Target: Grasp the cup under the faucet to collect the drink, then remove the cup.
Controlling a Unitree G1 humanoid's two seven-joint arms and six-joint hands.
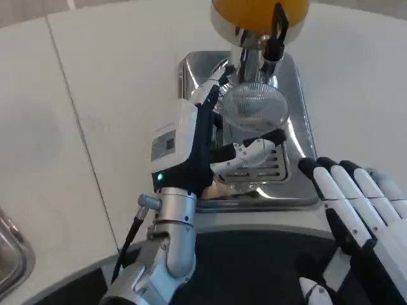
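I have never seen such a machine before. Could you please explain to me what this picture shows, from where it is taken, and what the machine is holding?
This is one picture from a camera on a humanoid robot's head or chest, looking down at a white table. The silver arm on the picture's left ends in the robot's left hand, which is letting go of a clear cup. The cup sits over a shiny metal drip tray, below the faucet of a drink dispenser; its orange tank is at the top edge. No drink is visible in the cup. At the lower right, the right hand waits with straight fingers, holding nothing. A metal object shows partly at the left edge; I cannot tell what it is.
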